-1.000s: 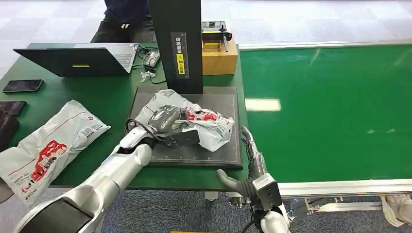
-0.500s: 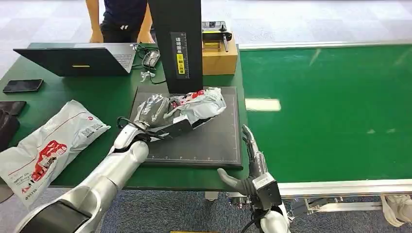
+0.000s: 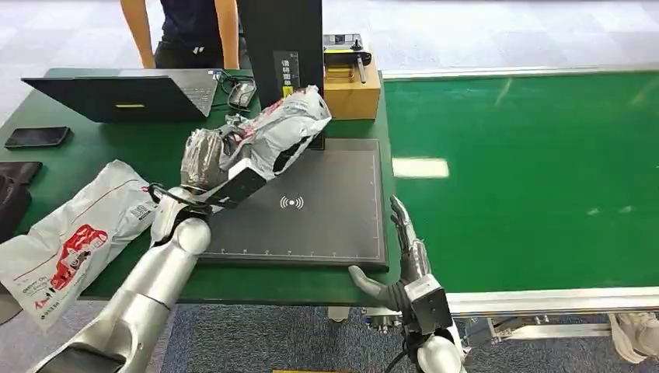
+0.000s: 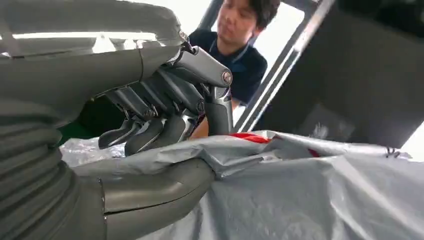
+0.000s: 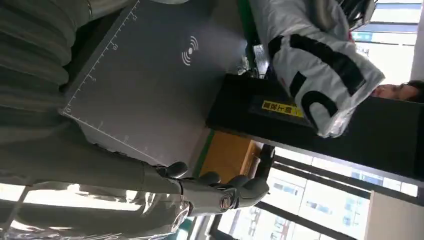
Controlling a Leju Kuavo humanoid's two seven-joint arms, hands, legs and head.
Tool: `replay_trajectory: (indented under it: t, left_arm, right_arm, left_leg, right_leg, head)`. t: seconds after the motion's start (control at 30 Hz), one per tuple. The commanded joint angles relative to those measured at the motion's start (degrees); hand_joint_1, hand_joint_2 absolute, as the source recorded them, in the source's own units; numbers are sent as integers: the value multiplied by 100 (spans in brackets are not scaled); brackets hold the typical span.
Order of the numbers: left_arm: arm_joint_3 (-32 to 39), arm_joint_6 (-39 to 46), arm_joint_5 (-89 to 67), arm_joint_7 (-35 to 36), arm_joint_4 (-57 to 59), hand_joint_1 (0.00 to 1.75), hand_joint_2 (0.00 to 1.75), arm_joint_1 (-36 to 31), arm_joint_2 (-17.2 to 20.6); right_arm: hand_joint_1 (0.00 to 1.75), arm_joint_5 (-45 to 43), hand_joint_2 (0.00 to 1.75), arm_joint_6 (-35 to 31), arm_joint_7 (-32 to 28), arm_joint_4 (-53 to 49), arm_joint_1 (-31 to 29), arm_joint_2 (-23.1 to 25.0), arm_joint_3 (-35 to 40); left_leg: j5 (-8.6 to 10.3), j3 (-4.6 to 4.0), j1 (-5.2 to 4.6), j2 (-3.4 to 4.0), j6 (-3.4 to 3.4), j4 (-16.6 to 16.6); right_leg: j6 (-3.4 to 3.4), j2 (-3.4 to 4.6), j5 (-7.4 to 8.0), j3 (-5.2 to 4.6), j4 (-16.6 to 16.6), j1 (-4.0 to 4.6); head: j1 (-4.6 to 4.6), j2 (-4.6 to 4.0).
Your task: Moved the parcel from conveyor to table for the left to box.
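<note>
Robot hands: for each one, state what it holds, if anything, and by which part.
The left hand grips the grey parcel at its crumpled end nearest the robot, lifted clear of the dark pad. The right hand holds nothing.

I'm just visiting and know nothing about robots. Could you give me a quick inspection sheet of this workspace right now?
Surface: green table with dark scanning pad; green conveyor alongside.
Job's things: grey parcel lifted above the pad.
Clutter: second parcel, laptop, phone, cardboard box.
Hands: left hand grips the grey parcel; right hand open by the table edge.
Cables: bundle beside the laptop.
Surroundings: person behind the table.
</note>
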Motion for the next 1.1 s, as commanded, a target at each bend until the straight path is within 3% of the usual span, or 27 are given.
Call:
replay_trajectory:
  t: [0.03, 0.4, 0.53, 1.1]
  left_arm:
    - [518, 171, 387, -49, -856, 175, 175, 199, 435]
    - [1084, 263, 936, -115, -840, 175, 175, 355, 686]
    - [1333, 516, 967, -156, -136, 175, 175, -53, 708]
    - [2407, 933, 882, 105, 838, 175, 175, -596, 1046]
  right_arm:
    - [0, -59, 175, -117, 27, -75, 31, -162, 94]
    - [0, -69, 175, -102, 4, -88, 135, -98, 72]
    - [0, -67, 175, -154, 4, -72, 151, -61, 41]
    - [0, -169, 175, -307, -140, 47, 268, -77, 53]
  left_leg:
    - [-7, 15, 6, 7, -13, -3]
    - [-6, 15, 4, 4, -12, -5]
    - [-3, 7, 6, -1, -9, 0]
    - [-5, 15, 7, -3, -13, -2]
  right_leg:
    - [11, 13, -3, 13, -6, 2]
    - [9, 9, -4, 14, -6, 1]
    - [6, 3, -2, 7, -3, 4]
    - [9, 3, -4, 16, -5, 5]
  head:
    - [2, 0]
    - [0, 0]
    - [-2, 0]
    - [0, 0]
